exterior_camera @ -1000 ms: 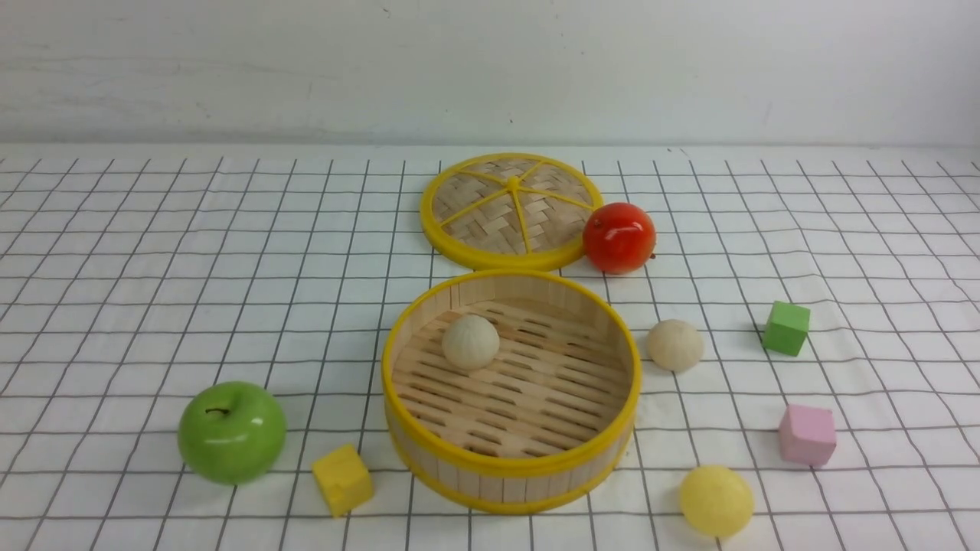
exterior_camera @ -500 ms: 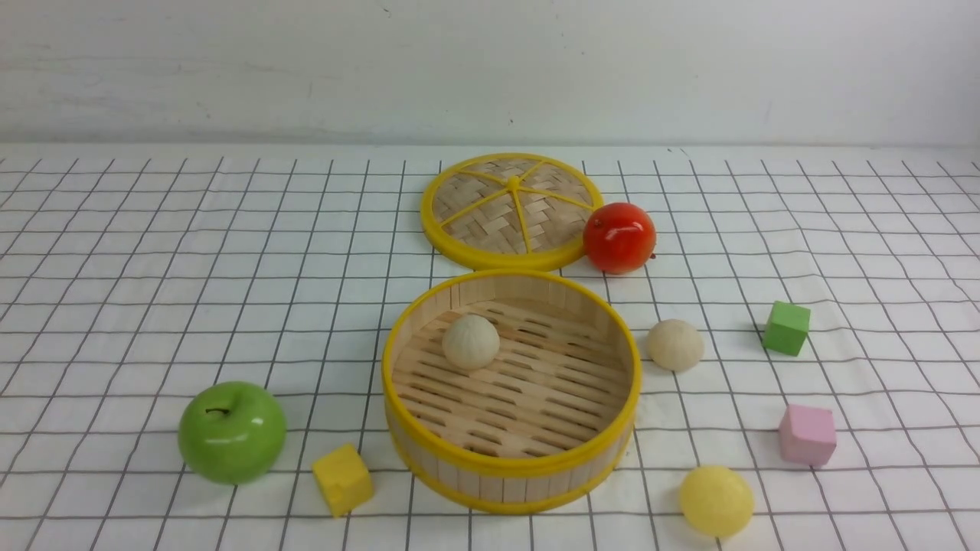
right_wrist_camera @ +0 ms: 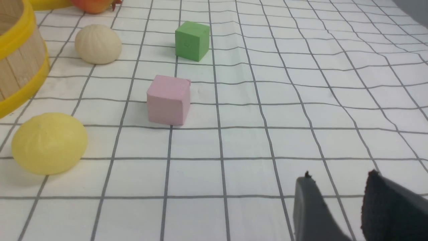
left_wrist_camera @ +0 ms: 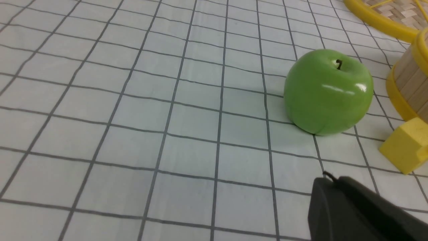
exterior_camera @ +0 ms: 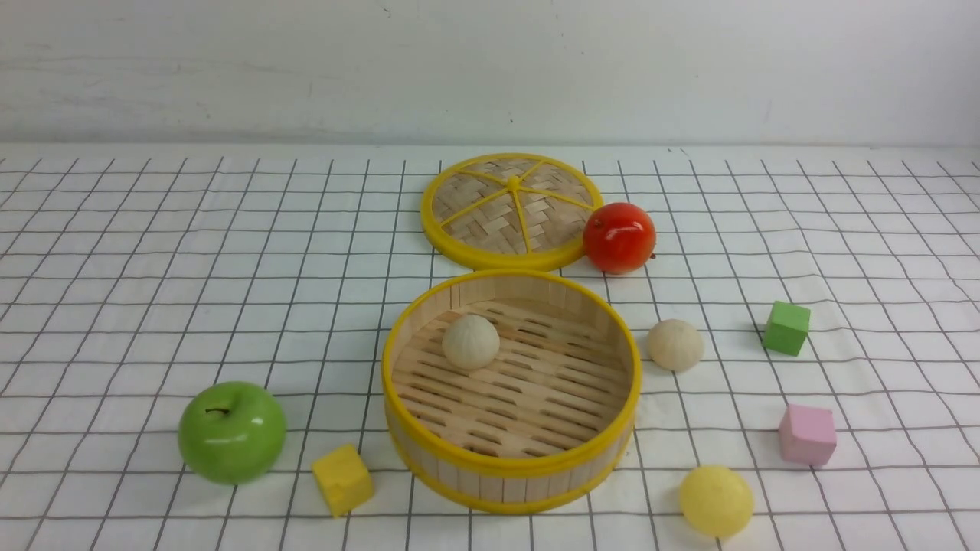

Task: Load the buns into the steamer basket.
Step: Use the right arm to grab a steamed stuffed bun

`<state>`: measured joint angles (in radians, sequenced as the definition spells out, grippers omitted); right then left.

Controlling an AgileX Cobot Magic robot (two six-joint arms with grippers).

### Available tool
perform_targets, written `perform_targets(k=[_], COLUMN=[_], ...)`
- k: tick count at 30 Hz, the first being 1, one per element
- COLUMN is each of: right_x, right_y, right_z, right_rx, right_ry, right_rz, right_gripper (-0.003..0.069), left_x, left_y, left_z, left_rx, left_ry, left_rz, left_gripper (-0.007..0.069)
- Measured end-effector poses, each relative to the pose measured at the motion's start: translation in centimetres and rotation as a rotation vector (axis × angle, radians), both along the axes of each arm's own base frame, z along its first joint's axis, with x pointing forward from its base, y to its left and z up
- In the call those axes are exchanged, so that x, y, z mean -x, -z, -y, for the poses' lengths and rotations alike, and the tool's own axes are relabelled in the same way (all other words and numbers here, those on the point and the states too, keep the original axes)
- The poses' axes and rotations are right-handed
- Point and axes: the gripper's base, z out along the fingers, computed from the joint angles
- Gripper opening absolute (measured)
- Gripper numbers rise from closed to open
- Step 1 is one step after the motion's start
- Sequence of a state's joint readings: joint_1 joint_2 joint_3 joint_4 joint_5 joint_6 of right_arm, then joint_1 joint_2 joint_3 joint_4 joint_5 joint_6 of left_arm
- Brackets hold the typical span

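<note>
Gridded white cloth (exterior_camera: 153,268), pale wall behind. I see one off-white bun (exterior_camera: 471,342) on the slats inside the steamer basket (exterior_camera: 511,467), toward its rear-left. On the cloth just right of the basket, not touching: the second off-white bun (exterior_camera: 674,345). The yellow bun (exterior_camera: 717,500) lies nearer me, front-right. Left claw (left_wrist_camera: 325,179) closed, empty, near the green apple (left_wrist_camera: 328,92). Right claw (right_wrist_camera: 339,177) partly spread, nothing between its tips.

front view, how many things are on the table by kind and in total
steamer basket: 1
lid: 1
buns: 3 (off-white bun inside, off-white bun outside, yellow bun)
cubes: 3 (yellow cube, green cube, pink cube)
fruit: 2 (green apple, red fruit)
total: 10
</note>
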<state>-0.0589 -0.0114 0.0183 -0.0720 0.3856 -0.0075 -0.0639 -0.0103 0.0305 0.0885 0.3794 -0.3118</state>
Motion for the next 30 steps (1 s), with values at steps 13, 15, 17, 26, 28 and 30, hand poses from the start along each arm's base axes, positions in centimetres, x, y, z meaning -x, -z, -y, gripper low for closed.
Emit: perform_targets(k=[13, 15, 17, 26, 28, 30], right_x=[-0.2, 0.1, 0.2, 0.9, 0.2, -2.5], right_y=[-4.8, -5.7, -6.1, -15.9, -17.1, -18.9], right_z=[-0.3, -0.4, -0.4, -0.3, -0.3, -0.2], right_rx=[-0.259, -0.266, -0.276, -0.451, -0.455, -0.459], right_ry=[-0.030, -0.048, -0.055, -0.041, -0.029, 0.010], right_rz=[0.583, 0.680, 0.720, 0.702, 0.639, 0.448], right_gripper=[0.0241, 0.0241, 0.0241, 0.0241, 0.0241, 0.0241], left_x=[0.0, 0.0, 0.0, 0.0, 0.0, 0.0], left_y=[0.0, 0.0, 0.0, 0.0, 0.0, 0.0], left_z=[0.0, 0.0, 0.0, 0.0, 0.0, 0.0], left_rx=[0.000, 0.000, 0.000, 0.000, 0.000, 0.000], left_ry=[0.000, 0.000, 0.000, 0.000, 0.000, 0.000], left_rz=[0.000, 0.000, 0.000, 0.000, 0.000, 0.000], left_gripper=[0.0010, 0.0011, 0.0013, 0.0021, 0.0023, 0.0029])
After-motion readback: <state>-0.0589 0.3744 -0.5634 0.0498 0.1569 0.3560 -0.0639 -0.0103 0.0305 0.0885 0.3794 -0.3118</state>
